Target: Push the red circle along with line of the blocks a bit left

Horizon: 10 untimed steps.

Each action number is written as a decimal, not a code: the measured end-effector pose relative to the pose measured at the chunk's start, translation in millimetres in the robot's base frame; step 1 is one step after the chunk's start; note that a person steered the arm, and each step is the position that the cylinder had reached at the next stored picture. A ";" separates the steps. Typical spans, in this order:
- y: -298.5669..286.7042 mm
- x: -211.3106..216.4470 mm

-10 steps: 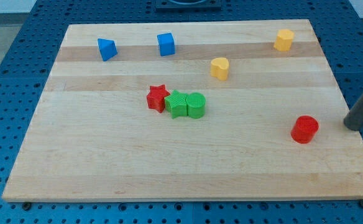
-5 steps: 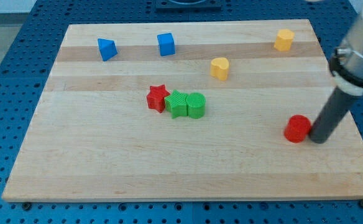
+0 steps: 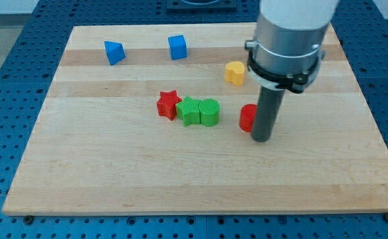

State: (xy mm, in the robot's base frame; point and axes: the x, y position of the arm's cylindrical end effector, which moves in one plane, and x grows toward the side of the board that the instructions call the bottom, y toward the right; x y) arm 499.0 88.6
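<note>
- My tip [image 3: 261,139] rests on the desk [image 3: 114,172], right of centre in the view, at the lower end of the dark rod hanging from the grey arm housing [image 3: 288,40].
- The arm carries no gripper; it ends only in the rod, so no open or closed state applies.
- The red circle [image 3: 247,118] sits directly at the view's left of the rod, touching it or very nearly so; the rod hides the block's right edge.
- My tip lies on the view's right of the red circle, slightly lower in the view.
- A line of three blocks lies to the view's left of the red circle: the green circle [image 3: 209,111], the green star [image 3: 190,111] and the red star [image 3: 169,104].
- The green circle and the green star touch; the red star touches the green star's left side and stands slightly higher in the view.
- A small gap of bare wood separates the red circle from the green circle.
- The yellow heart [image 3: 234,72] stands above the red circle in the view, just left of the arm housing and apart from the line.
- The blue cube [image 3: 177,47] and the blue triangular block [image 3: 114,52] stand near the view's top left, well apart from each other and from the line.
- The desk rests on a blue perforated base [image 3: 8,79].
</note>
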 end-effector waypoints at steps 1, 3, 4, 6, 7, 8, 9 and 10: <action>17.6 -2.4; 18.8 -17.2; 9.4 -17.2; -8.9 -17.2; 27.5 -26.6; 31.1 -41.0; 30.3 -44.2; 29.1 -44.2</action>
State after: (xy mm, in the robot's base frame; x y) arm 454.9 117.7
